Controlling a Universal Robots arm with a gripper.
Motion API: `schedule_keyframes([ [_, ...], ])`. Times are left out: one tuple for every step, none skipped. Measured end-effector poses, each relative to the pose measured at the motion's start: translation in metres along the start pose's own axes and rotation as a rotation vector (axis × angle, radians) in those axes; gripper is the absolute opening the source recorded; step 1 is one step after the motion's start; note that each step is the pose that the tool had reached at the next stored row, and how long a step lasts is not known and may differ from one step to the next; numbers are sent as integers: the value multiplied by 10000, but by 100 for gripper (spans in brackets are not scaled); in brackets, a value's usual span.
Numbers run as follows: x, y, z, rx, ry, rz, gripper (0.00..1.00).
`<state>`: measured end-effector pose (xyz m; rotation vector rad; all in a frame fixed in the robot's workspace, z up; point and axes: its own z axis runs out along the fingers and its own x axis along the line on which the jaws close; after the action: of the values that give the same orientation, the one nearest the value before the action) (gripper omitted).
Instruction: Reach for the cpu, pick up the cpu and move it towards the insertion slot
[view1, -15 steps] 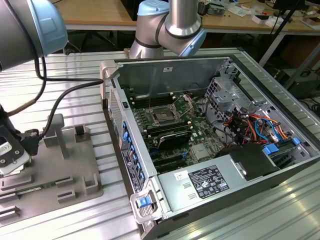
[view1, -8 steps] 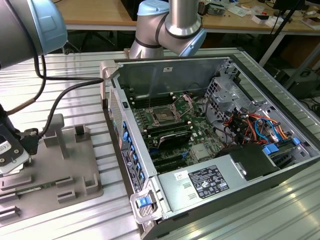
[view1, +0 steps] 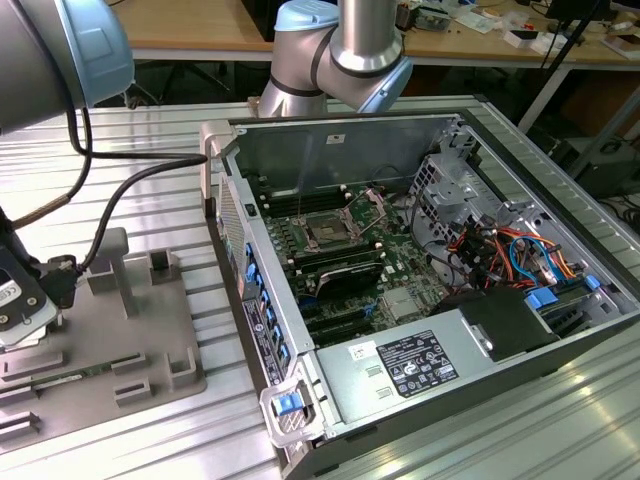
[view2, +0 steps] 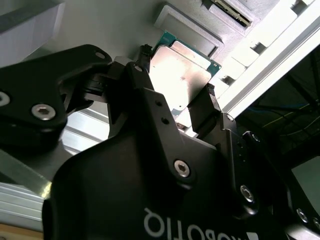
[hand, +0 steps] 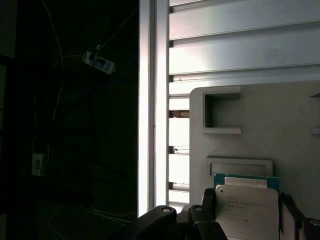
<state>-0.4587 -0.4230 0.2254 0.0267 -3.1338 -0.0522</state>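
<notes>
The cpu (hand: 247, 212), a flat silvery square chip, sits between my gripper's two black fingers (hand: 209, 200) in both wrist views. The gripper (view2: 175, 82) is shut on the cpu (view2: 182, 75), one finger against each side. The cpu's own green rim (hand: 245, 176) shows just past its silvery lid, over the grey tray (hand: 295, 130). In the exterior view the gripper (view1: 15, 310) hangs low over the grey tray (view1: 120, 340) at that view's far left. The insertion slot (view1: 328, 230), a square socket with a dark centre and metal frame, lies on the motherboard inside the open computer case, well to the right.
The open computer case (view1: 430, 270) has raised metal walls, drive cages and orange and blue cables at the exterior view's right. A thick black cable (view1: 130, 190) runs from the arm across the ribbed aluminium table (view1: 120, 440). The tray carries upright grey blocks (view1: 110, 260).
</notes>
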Motion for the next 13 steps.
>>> schedule_keyframes([
  [0, 0, -2, 0, 0, 0, 55],
  [0, 0, -4, 0, 1, 0, 55],
  [0, 0, -5, 0, 0, 0, 55],
  [0, 0, -7, 1, 1, 0, 55],
  [0, 0, -8, 0, 0, 0, 55],
  [0, 0, -9, 0, 0, 0, 55],
  [0, 0, -10, 0, 0, 0, 55],
  [0, 0, -12, 0, 1, 0, 55],
  [0, 0, -13, 0, 0, 0, 55],
  [0, 0, -16, 0, 1, 0, 55],
  [0, 1, -17, 1, 1, 0, 55],
  [0, 1, -19, 0, 1, 0, 55],
  [0, 1, -21, 0, 1, 0, 55],
])
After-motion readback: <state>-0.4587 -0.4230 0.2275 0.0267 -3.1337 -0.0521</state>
